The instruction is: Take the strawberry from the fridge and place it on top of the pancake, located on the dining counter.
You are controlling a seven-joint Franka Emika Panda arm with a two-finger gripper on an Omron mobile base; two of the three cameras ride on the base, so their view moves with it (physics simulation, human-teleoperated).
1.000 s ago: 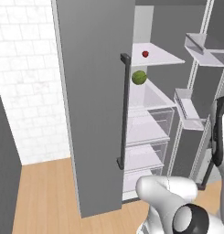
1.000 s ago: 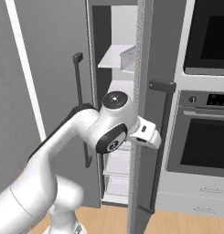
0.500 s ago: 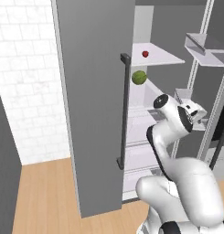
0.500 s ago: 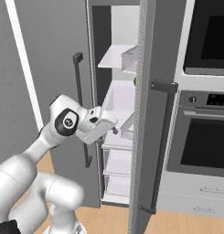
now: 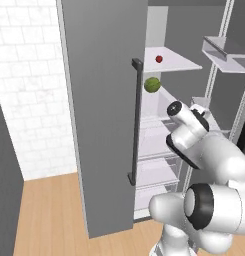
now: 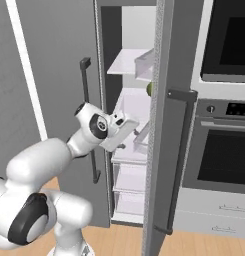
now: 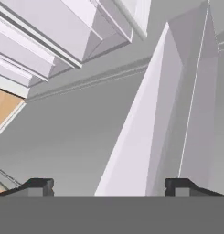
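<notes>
The fridge [image 5: 99, 100] stands with only its right door open, white shelves showing inside. The strawberry [image 5: 159, 59], tiny and red, lies on the upper white shelf. A green round fruit [image 5: 152, 84] sits one shelf below it. My gripper [image 6: 134, 136] reaches into the opening at mid-shelf height, well below and to the right of the strawberry. In the hand view its fingertips [image 7: 40, 186] stand wide apart and the gripper [image 7: 109, 187] is open with nothing between them, facing white shelf edges and drawers. The pancake and the dining counter are out of view.
The right fridge door [image 6: 166, 150] stands edge-on close to my arm's right, with door shelves [image 5: 224, 50] on its inner side. A built-in oven [image 6: 224, 155] lies beyond it. The left door's dark handle [image 5: 135, 120], a white brick wall [image 5: 24, 90] and wooden floor [image 5: 49, 215] lie left.
The arm has swung from in front of the right door leftward into the fridge opening, its hand now pointing in at the middle shelves. The jaws have stayed wide apart.
</notes>
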